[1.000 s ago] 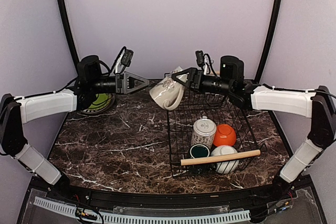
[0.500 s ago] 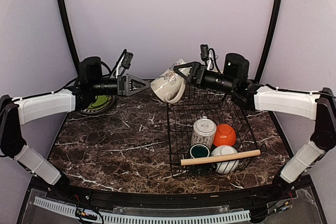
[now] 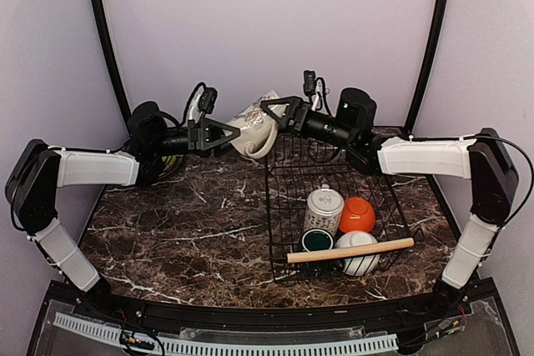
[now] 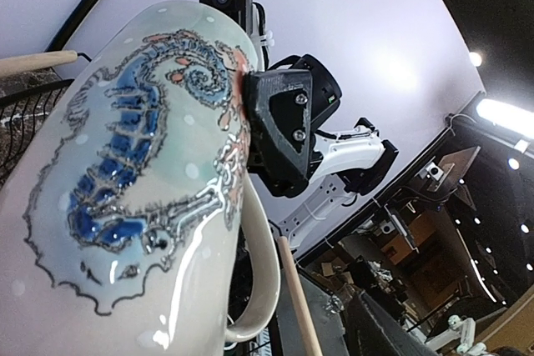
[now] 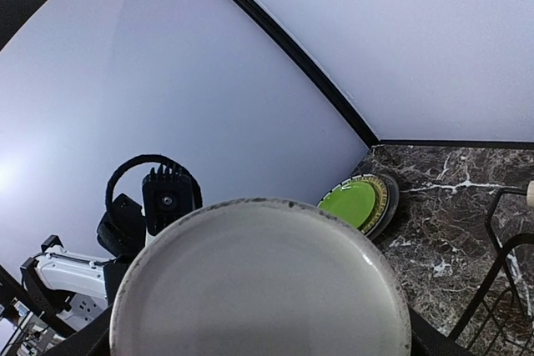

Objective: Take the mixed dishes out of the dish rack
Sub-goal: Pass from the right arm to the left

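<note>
cream mug [image 3: 254,126] with blue seahorse hangs above the counter [image 3: 183,223], right jaws clamped on its base end; left jaws just beside it, their grip unclear.

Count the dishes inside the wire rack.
4: patterned mug at centre, orange bowl right of it, dark green cup and white bowl by the near wooden handle. Others may hide beneath.

The top camera looked down from behind over the whole table [image 3: 192,223]; the left wrist camera sat close against the cream mug [image 4: 125,189], tilted upward; the right wrist camera faced across it toward the lime-green plate [image 5: 350,203]; all three shared the mug.
</note>
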Controlling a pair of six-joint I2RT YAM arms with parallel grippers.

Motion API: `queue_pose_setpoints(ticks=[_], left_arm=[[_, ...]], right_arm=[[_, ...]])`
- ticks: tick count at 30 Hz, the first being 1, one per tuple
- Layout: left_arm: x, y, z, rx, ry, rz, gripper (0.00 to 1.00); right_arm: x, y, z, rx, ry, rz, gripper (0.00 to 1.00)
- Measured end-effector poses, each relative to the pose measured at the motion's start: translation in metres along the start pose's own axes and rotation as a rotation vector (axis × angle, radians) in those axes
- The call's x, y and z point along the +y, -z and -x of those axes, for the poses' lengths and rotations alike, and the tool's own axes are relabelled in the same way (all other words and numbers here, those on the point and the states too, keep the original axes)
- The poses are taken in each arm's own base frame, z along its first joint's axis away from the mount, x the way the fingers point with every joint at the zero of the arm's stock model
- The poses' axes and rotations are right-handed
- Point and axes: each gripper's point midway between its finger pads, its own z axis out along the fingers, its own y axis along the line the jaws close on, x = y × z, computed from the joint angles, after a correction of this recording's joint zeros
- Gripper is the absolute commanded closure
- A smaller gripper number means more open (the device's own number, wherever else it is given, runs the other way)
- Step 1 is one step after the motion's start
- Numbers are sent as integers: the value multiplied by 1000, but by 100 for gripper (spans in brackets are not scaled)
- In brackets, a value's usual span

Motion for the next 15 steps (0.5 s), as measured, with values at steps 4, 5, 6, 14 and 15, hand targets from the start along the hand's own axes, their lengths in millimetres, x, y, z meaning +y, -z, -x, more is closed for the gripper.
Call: queue_pose_setpoints(ticks=[4, 5, 6, 14, 15], left_arm=[[-1, 0, 1, -14, 42, -32, 47], [-3, 0, 2, -18, 41, -39, 50], [-5, 0, 3, -21, 41, -45, 52], [-10, 5, 10, -46, 31, -61, 77], [-9, 6, 11, -49, 32, -58, 84]], right_arm=[[3, -8, -6, -19, -2, 34, 100], [6, -9, -6, -37, 3, 51, 100], [9, -9, -8, -51, 6, 68, 100], [22, -17, -20, -100, 11, 158, 100], [22, -17, -21, -100, 8, 162, 100]])
